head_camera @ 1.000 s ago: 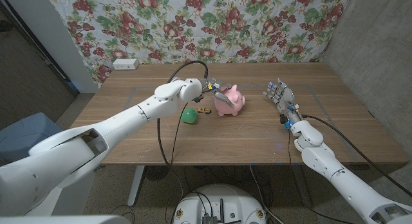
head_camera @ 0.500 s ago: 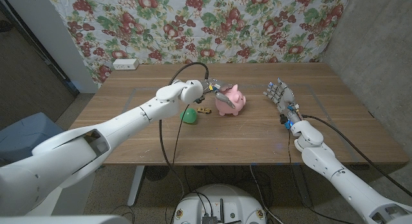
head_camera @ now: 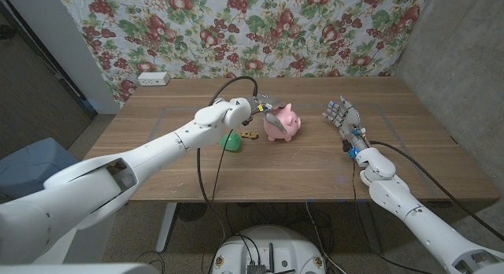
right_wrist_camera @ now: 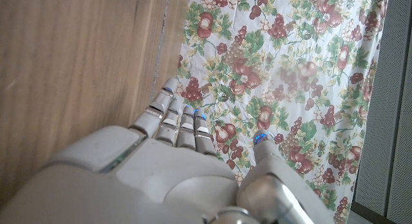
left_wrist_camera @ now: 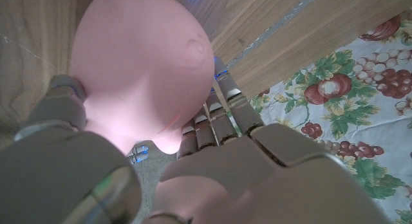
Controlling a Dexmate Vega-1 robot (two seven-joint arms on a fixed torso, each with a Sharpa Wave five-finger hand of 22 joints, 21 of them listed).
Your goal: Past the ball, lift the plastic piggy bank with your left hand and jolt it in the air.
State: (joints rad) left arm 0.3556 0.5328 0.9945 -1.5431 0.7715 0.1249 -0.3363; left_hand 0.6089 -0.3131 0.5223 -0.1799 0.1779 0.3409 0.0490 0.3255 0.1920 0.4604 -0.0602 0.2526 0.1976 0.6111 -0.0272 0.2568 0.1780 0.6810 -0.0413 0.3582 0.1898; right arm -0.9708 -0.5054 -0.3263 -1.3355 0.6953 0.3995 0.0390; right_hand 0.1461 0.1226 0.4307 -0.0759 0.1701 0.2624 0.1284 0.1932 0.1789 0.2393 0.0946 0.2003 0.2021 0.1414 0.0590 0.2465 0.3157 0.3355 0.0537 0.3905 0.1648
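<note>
Left hand (head_camera: 264,111) cupped around piggy bank (head_camera: 282,124), fingers wrapping its rear; snout pointing right; lifting next.

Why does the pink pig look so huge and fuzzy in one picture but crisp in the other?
In the left wrist view the piggy bank sits so close to the lens that it blurs and washes out pale; in the head view, farther off, it is sharp under even light, with only soft shadows on the table.
</note>
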